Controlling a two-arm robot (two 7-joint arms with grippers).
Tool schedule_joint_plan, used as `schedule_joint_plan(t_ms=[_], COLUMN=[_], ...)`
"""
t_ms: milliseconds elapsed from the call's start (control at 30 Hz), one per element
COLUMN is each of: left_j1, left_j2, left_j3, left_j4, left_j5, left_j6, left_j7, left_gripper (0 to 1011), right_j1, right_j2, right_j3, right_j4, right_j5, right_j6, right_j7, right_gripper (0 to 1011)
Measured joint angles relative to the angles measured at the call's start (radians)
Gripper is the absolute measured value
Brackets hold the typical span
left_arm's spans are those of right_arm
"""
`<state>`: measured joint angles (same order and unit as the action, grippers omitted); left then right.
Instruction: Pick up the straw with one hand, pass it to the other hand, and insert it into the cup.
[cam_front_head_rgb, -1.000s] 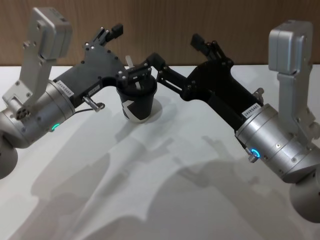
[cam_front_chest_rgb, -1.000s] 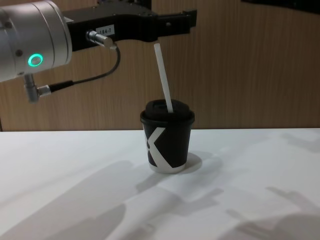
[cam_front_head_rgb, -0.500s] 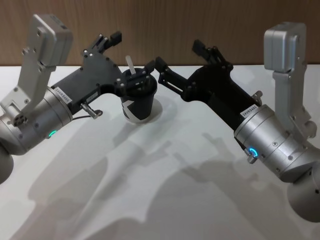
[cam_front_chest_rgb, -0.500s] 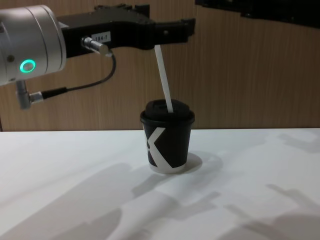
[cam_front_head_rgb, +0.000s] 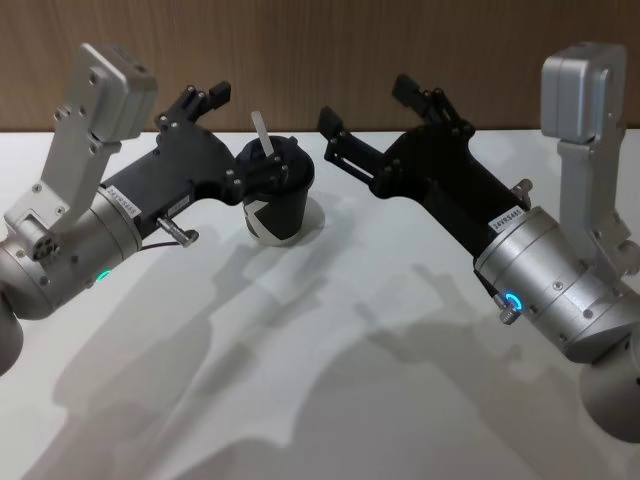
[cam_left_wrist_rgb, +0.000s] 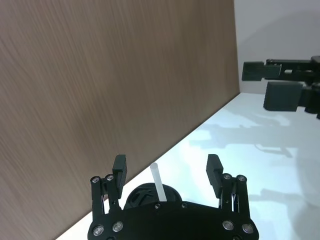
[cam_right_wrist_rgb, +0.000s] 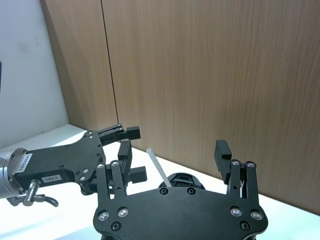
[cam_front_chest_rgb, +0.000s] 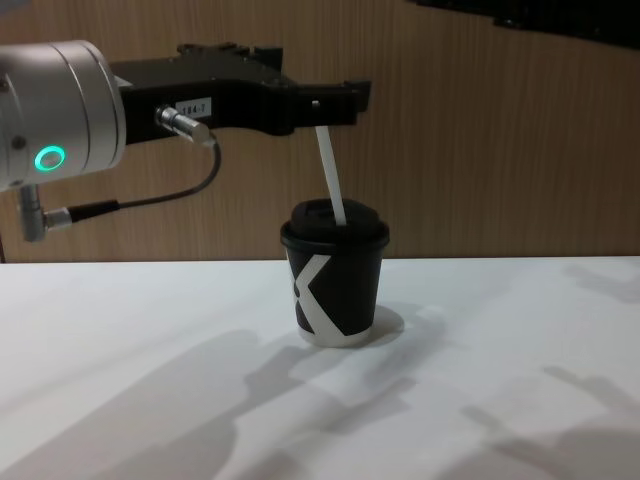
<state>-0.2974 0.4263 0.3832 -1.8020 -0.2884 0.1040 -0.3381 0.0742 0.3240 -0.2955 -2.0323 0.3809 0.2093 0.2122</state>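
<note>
The straw (cam_front_chest_rgb: 331, 180) stands tilted in the lid of the cup (cam_front_chest_rgb: 334, 283), near the bench's (cam_front_chest_rgb: 520, 380) far edge by the wooden wall. The left gripper (cam_left_wrist_rgb: 167, 172) hovers around the straw's top, fingers spread, gripping nothing. The right gripper (cam_right_wrist_rgb: 175, 155) hangs nearby, spread wide and empty.
</note>
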Motion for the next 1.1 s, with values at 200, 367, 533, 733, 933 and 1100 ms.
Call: schedule_joint_plan(t_ms=[200, 367, 533, 733, 933, 1100], left_j1=[0.003, 0.004, 0.005, 0.005, 0.006, 0.006], left_j2=[0.000, 0.001, 0.001, 0.001, 0.001, 0.001], left_j3=[0.000, 0.000, 0.000, 0.000, 0.000, 0.000], left_j4=[-0.001, -0.001, -0.001, -0.001, -0.001, -0.001], left_j5=[0.008, 0.013, 0.016, 0.018, 0.020, 0.020], left_j6=[0.011, 0.017, 0.020, 0.022, 0.025, 0.025], left_j7=[0.007, 0.011, 0.013, 0.015, 0.016, 0.017], left_gripper=[1001, 1002, 1001, 1001, 1002, 1001], right_j1=[0.000, -0.001, -0.001, -0.002, -0.002, -0.002], right_j2=[0.002, 0.003, 0.004, 0.004, 0.005, 0.005], right_j3=[0.002, 0.004, 0.004, 0.005, 0.005, 0.005], right_j4=[0.000, 0.000, 0.000, 0.000, 0.000, 0.000], right_j5=[0.003, 0.005, 0.006, 0.007, 0.007, 0.008], right_j6=[-0.005, -0.009, -0.010, -0.011, -0.012, -0.013], right_j7=[0.002, 0.003, 0.004, 0.004, 0.005, 0.005], right_gripper=[1001, 1001, 1001, 1001, 1001, 1001])
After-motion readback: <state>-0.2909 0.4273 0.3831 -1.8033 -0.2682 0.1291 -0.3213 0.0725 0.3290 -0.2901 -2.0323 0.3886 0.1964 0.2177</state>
